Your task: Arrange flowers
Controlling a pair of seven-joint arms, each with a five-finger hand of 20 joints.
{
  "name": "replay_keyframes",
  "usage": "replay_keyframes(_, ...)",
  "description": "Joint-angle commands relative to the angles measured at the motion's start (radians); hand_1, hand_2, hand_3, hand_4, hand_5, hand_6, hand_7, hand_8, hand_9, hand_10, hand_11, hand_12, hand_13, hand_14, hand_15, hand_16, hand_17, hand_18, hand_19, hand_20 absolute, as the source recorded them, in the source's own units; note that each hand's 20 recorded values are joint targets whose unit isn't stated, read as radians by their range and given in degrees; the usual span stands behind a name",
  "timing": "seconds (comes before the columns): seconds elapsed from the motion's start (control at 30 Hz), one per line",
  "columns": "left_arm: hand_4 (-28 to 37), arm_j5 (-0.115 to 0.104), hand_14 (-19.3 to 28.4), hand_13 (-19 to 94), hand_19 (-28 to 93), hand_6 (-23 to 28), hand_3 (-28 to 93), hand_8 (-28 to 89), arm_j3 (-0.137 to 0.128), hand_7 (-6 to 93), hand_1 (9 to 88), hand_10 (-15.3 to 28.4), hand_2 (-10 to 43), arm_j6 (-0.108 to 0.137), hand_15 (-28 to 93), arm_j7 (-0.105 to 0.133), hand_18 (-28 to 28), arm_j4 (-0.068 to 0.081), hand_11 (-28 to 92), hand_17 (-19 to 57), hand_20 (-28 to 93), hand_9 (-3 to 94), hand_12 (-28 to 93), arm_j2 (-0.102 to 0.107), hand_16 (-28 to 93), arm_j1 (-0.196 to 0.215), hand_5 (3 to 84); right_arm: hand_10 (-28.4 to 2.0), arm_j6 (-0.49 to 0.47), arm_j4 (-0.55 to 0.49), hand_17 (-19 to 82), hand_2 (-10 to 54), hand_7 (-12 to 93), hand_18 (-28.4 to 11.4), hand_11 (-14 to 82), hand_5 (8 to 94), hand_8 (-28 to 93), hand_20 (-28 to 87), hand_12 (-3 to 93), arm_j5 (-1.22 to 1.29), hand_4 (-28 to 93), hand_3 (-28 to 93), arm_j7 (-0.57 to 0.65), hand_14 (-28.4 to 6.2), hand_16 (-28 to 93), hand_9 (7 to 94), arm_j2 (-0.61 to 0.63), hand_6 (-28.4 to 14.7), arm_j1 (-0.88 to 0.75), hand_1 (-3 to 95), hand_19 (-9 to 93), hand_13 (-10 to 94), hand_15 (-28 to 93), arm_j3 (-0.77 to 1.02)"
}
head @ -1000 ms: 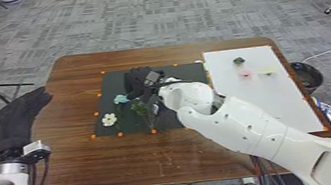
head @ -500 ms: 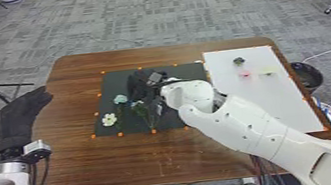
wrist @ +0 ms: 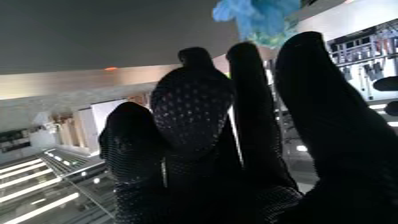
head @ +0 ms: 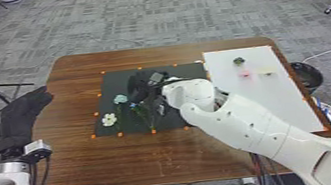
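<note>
Chief risk is disturbance of laid flowers; the right hand (head: 146,84) is low over the dark mat (head: 171,122), close beside the pale blue flower (head: 121,99) and a green-leaved stem (head: 142,111); a sideways sweep of the glove could catch the bloom or drag the stem out of line. That hand appears unclenched, its fingers extended and slightly parted; no stem is seen in its grasp, though one behind the fingers could not be ruled out. In the wrist view, blue petals (wrist: 258,15) stand near the fingertips; closing there could crush them, and snagging on the fabric could lift a flower unintentionally.

The white flower (head: 108,119) lies on the mat nearer the robot; its stem runs close to its neighbours, so a pull on one may shift several. The dark green piece (head: 239,61), pink flower (head: 245,73) and pale yellow flower (head: 267,74) lie on the white board (head: 275,103); being small and low, they could be missed, or knocked by the forearm (head: 237,125) on a low return across the desk (head: 71,161). The left hand (head: 24,116) is relaxed and empty beside the mat, well apart from the flowers; risk from it is judged slight.
</note>
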Motion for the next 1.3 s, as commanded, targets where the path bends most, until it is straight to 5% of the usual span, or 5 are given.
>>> replay_keyframes(0.03,-28.3,0.007,17.7,37,13,-1.8,71,-9,-0.025,16.2,21.6,14.2,-0.5,-0.036,21,-0.005,14.2,-0.007,21,2.8,18,50.5,12,-0.018,2,0.023,54.6,-13.1,0.026,-0.102,52,-6.1,12,-16.1,7.4,46.7,-9,50,12.2,0.109,-13,63,0.072,-4.6,28,55.4,0.073,1.5,0.086,35.4,93,84,59,0.085)
replay_keyframes(0.13,-28.3,0.001,17.5,37,13,-1.9,71,-9,0.021,16.4,21.6,14.2,-0.6,0.025,21,-0.013,14.2,-0.018,21,2.8,18,50.5,12,0.007,2,0.001,54.6,-14.8,0.047,-0.191,50,-8.4,9,-17.5,6.7,42.2,-7,49,12.8,0.135,-12,62,0.114,-6.3,27,51.8,0.172,-0.6,0.050,32.2,92,81,59,0.137)
replay_keyframes(0.5,-28.3,-0.009,17.6,37,13,-2.3,71,-9,-0.026,16.8,21.9,14.1,-0.9,0.051,21,-0.002,14.2,-0.048,21,2.8,18,50.5,12,-0.005,2,0.068,55.1,-19.3,0.050,-0.208,50,-9.5,5,-18.6,6.2,43.6,-4,47,13.8,0.112,-15,59,0.258,-6.5,26,49.6,0.384,-6.4,-0.159,27.1,92,81,57,0.307)
replay_keyframes(0.8,-28.3,-0.003,17.7,38,13,-2.5,71,-9,0.059,17.3,22.6,14.2,-0.8,0.167,21,0.026,14.2,-0.069,22,3.0,18,51.7,12,0.039,2,0.023,56.0,-16.1,0.125,-0.194,52,-9.5,10,-17.8,8.8,52.8,-4,46,16.1,0.052,-15,61,0.296,-5.4,26,58.8,0.432,-4.8,-0.285,33.7,93,83,58,0.395)
replay_keyframes(1.3,-28.3,-0.006,17.6,38,14,-2.6,72,-10,0.056,17.6,23.1,14.1,-0.9,0.182,22,0.032,14.4,-0.078,22,3.0,18,51.6,12,0.037,2,0.036,56.0,-14.3,0.166,-0.211,52,-9.5,16,-16.7,10.4,55.5,-7,46,16.9,0.017,-17,65,0.320,-5.0,27,61.1,0.491,-1.3,-0.383,41.4,93,83,58,0.460)
